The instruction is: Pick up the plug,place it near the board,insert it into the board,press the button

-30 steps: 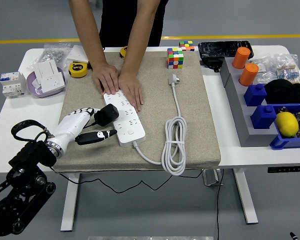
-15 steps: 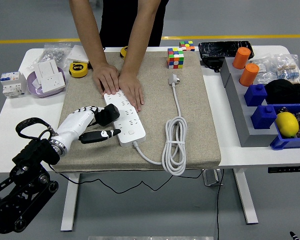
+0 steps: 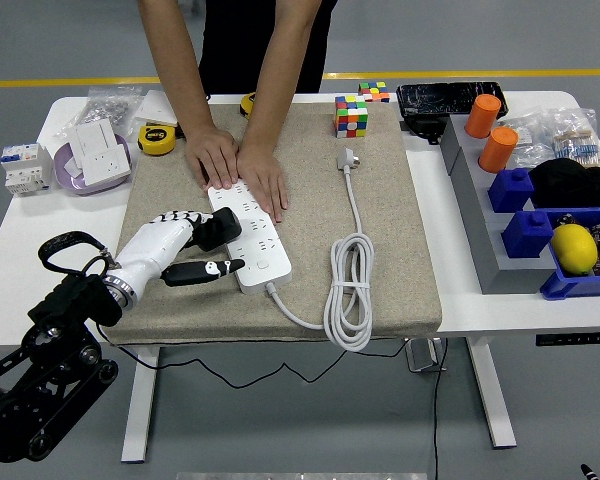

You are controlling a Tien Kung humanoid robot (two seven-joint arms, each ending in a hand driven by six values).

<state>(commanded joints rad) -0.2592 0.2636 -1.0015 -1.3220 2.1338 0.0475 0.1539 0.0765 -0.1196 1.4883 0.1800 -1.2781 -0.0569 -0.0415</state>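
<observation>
A white power strip [image 3: 252,235] lies on the beige mat [image 3: 380,240], its far end pinned down by a person's two hands [image 3: 238,165]. My left hand [image 3: 185,245] is shut on a black plug [image 3: 217,228], which it holds at the strip's left edge, over the sockets near its middle. The thumb [image 3: 206,270] points right, toward the strip's near end. The strip's white cable [image 3: 348,290] coils to the right and ends in a grey plug [image 3: 348,158]. The right arm is out of sight.
Rubik's cubes [image 3: 351,115] stand at the mat's far edge. A yellow tape measure [image 3: 157,138], a white socket [image 3: 98,152] and a breaker [image 3: 22,167] lie at the left. Grey and blue bins [image 3: 520,215], orange cylinders [image 3: 490,130] and a lemon [image 3: 574,247] fill the right side.
My left hand has moved slightly to the right with the black plug, bringing it closer over the strip. The person's hands have stayed put.
</observation>
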